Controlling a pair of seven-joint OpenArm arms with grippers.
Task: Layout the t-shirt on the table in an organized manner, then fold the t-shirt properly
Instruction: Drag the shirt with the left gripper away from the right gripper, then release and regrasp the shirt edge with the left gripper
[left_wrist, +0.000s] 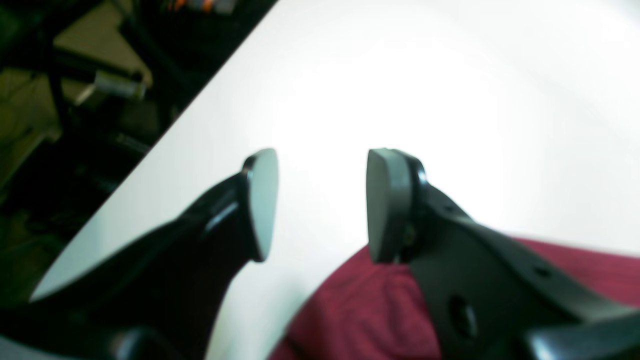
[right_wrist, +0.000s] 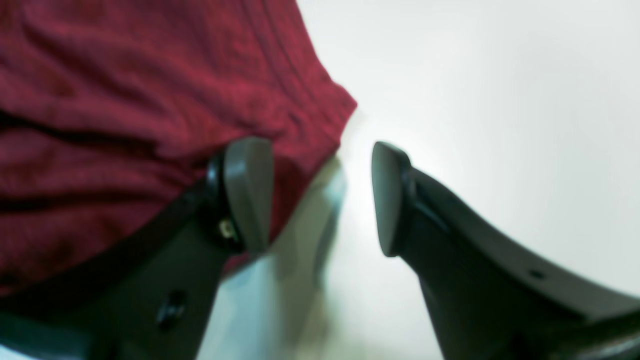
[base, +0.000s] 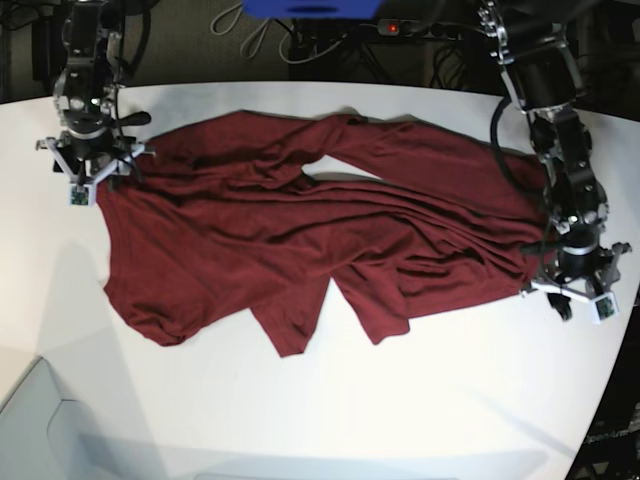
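The worktop (base: 420, 420) lies bare along its whole near edge and toward the near right corner, wide room for a gripper to pass. The t-shirt (base: 300, 240) spreads rumpled across the middle, from close to the left edge to close to the right edge, and its ridged folds stand in the way of a low sweep there. A narrow bare strip runs along the far edge behind the cloth. The left gripper (base: 575, 290) stands at the cloth's right end with white surface showing between its parted pads; the right gripper (base: 92, 165) stands at the cloth's far left corner, one pad (right_wrist: 248, 192) over fabric, the other over bare worktop
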